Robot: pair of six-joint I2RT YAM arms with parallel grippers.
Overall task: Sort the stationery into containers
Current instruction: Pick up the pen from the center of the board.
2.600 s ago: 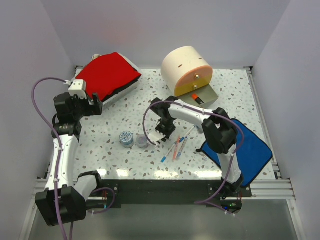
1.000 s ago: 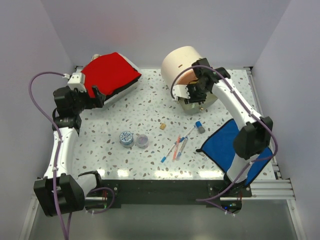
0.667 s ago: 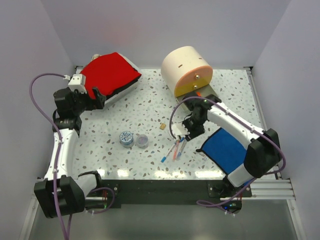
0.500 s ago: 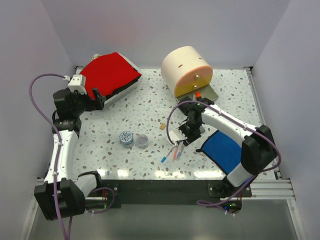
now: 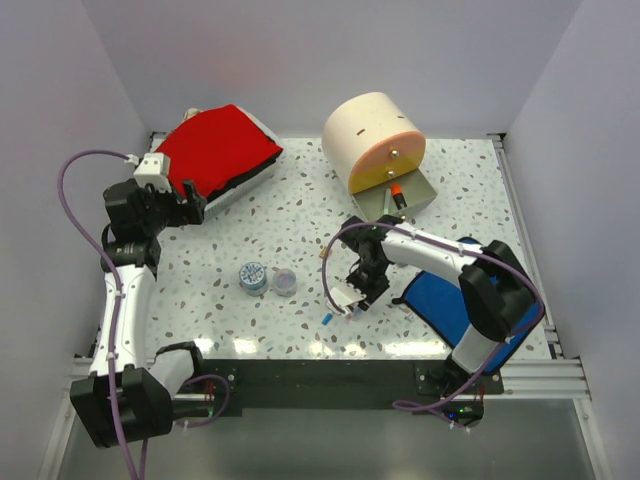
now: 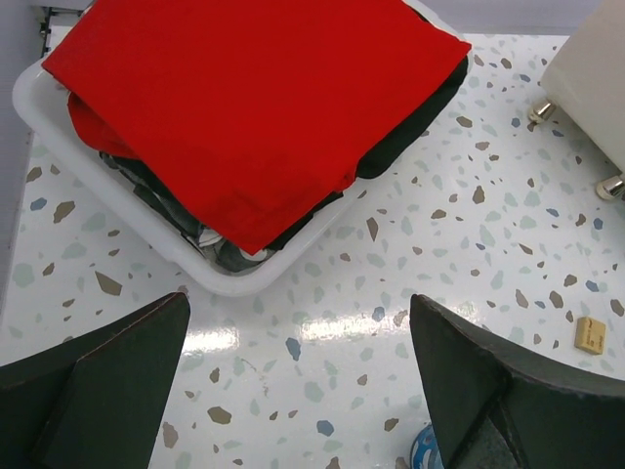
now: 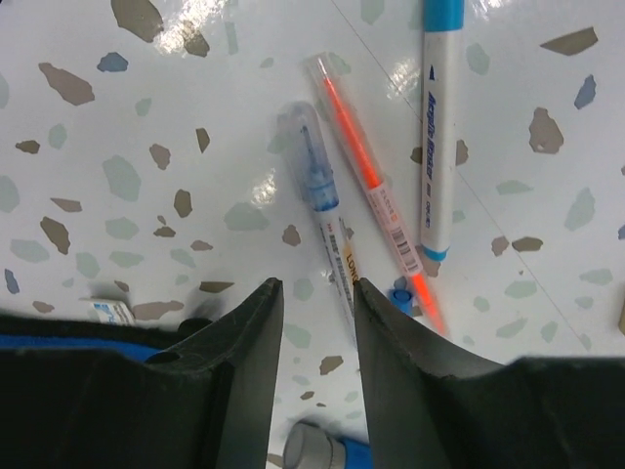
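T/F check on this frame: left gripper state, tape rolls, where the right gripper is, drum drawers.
1. The left gripper is open and empty. True.
2. The two tape rolls sit side by side. True.
3. The right gripper hovers over the tape rolls. False: it is over the three pens, jaws straddling the clear blue pen.
4. The drum has every drawer shut. False: one drawer is out, with the orange-black highlighter in it.
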